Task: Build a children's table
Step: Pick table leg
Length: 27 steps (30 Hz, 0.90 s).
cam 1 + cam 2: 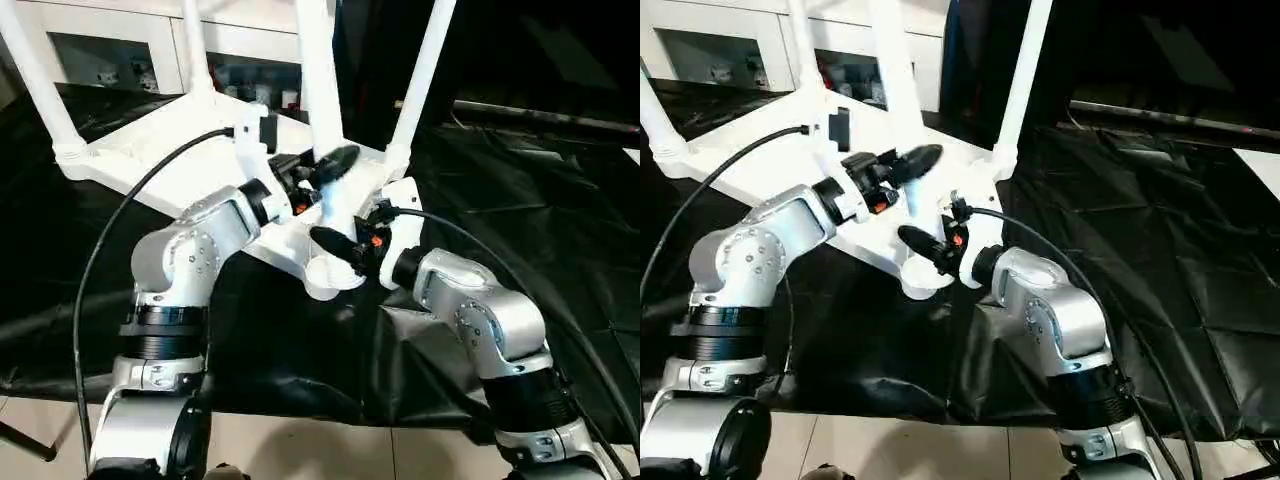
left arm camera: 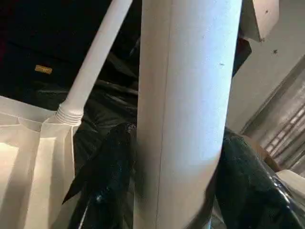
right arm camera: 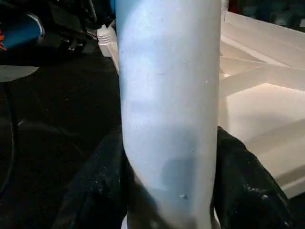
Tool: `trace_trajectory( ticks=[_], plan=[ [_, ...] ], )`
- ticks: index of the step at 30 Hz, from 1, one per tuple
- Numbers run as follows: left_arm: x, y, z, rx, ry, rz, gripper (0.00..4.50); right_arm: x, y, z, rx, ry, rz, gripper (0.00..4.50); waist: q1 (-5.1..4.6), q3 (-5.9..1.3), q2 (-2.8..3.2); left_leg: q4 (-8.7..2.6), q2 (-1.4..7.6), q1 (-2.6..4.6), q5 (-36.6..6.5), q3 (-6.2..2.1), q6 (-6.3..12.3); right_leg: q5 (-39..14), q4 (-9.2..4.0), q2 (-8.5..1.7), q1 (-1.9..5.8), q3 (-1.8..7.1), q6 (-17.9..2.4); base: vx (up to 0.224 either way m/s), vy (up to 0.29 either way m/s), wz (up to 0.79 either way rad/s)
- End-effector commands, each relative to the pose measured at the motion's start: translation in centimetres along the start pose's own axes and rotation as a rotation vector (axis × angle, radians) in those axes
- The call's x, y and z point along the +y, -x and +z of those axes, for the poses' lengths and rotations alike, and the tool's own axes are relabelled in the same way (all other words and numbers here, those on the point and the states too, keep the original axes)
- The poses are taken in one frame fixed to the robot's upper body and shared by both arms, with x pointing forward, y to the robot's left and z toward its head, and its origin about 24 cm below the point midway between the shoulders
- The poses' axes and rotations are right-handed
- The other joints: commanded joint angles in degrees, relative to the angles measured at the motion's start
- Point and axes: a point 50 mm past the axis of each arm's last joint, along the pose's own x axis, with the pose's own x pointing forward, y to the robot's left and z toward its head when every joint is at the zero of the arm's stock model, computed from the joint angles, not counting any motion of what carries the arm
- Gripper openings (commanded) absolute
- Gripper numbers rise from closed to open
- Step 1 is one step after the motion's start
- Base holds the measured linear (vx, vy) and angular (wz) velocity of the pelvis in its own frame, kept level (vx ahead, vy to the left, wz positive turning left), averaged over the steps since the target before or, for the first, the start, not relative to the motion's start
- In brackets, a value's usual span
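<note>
Gripping unevenly risks tilting the near leg (image 1: 322,150) in its corner socket (image 1: 330,272), jamming it or shifting the upturned children's table (image 1: 180,150) on the black-draped desk (image 1: 520,200). My left end effector (image 1: 325,175) clamps that leg higher; my right end effector (image 1: 335,243) clamps lower, both half-spread.

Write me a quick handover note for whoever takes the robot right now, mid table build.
Left gripper: closed around the near-corner leg, the higher grip.
Right gripper: closed on the same leg, lower, just above its socket.
Tabletop: upside down on the black cloth, ribbed underside up.
Done: the other three legs stand upright in their corner sockets.
Left: whether this fourth leg is fully seated can't be seen; check it, release both grippers, then turn the table onto its legs.
</note>
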Motion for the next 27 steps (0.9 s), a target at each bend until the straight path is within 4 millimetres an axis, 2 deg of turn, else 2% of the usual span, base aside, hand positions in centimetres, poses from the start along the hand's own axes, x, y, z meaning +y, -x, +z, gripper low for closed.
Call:
trace_trajectory(
  ticks=[1, 4, 7, 8, 14, 16, 20, 27],
  plan=[
    [-0.3, -0.1, 0.4, -0.007, 0.0, -0.004, 2.25, -0.2, 0.0, 1.0, -0.034, 0.033, -0.013, 1.93, 0.13, -4.08, 0.23, -3.7, 0.41, 1.14, -9.2, 0.23, -2.53, -3.7, -4.25, -2.37, 2.89, 1.8, -8.3, 0.0, 0.0, 0.0],
    [-0.3, -0.1, 0.6, -0.017, 0.001, 0.001, 1.95, -0.2, 0.0, 1.0, -0.032, 0.039, -0.016, 1.93, 0.14, -4.02, 0.31, -3.73, 0.47, 1.25, -9.6, 0.25, -2.48, -4.1, -4.34, -2.36, 2.79, 1.81, -8.2, 0.0, 0.0, 0.0],
    [-0.4, -0.1, 0.7, -0.012, -0.011, -0.021, 1.89, -0.2, 0.1, 1.1, -0.037, 0.048, 0.004, 1.93, 0.16, -4.02, 0.22, -3.73, 0.45, 1.18, -9.6, 0.24, -2.63, -4.7, -4.39, -2.42, 2.83, 1.82, -7.8, 0.0, 0.0, 0.0],
    [-0.5, -0.1, 0.7, -0.009, -0.014, -0.027, 1.87, -0.2, 0.1, 1.2, -0.042, 0.039, 0.016, 2.49, 0.15, -4.0, 0.24, -3.75, 0.44, 1.18, -9.6, 0.25, -2.57, -4.7, -4.39, -2.39, 2.83, 1.83, -7.8, 0.0, 0.0, 0.0],
    [-1.0, 0.2, 0.8, 0.067, -0.117, -0.127, 1.86, -0.7, 1.1, 1.7, -0.006, 0.026, 0.098, 3.05, 0.18, -4.05, 0.39, -3.74, 0.45, 1.27, -9.1, 0.23, -2.17, -4.0, -4.27, -2.28, 2.84, 1.78, -8.0, 0.0, 0.0, 0.0],
    [-1.1, 0.2, 0.8, 0.087, -0.145, -0.15, 1.86, -1.0, 1.3, 1.9, 0.006, 0.027, 0.112, 3.07, 0.2, -4.01, 0.37, -3.7, 0.42, 1.28, -8.9, 0.29, -2.23, -3.7, -4.23, -2.29, 2.85, 1.82, -8.3, 0.0, 0.0, 0.0],
    [-1.6, 0.6, 1.1, 0.144, -0.213, -0.263, 1.86, -1.6, 3.2, 2.7, 0.081, -0.038, 0.256, 3.06, 0.39, -4.15, 0.33, -3.6, 0.45, 1.22, -8.3, 0.29, -1.64, -2.3, -3.99, -2.32, 3.16, 1.81, -9.1, 0.0, 0.0, 0.0],
    [-2.6, 0.3, 1.1, 0.142, -0.204, -0.33, 1.86, -1.4, 3.3, 2.0, 0.128, -0.082, 0.301, 3.06, 0.45, -4.15, 0.19, -3.5, 0.55, 1.19, -8.1, 0.4, -1.91, -3.1, -4.0, -2.54, 3.05, 1.75, -10.7, 0.0, 0.0, 0.0]
  ],
)
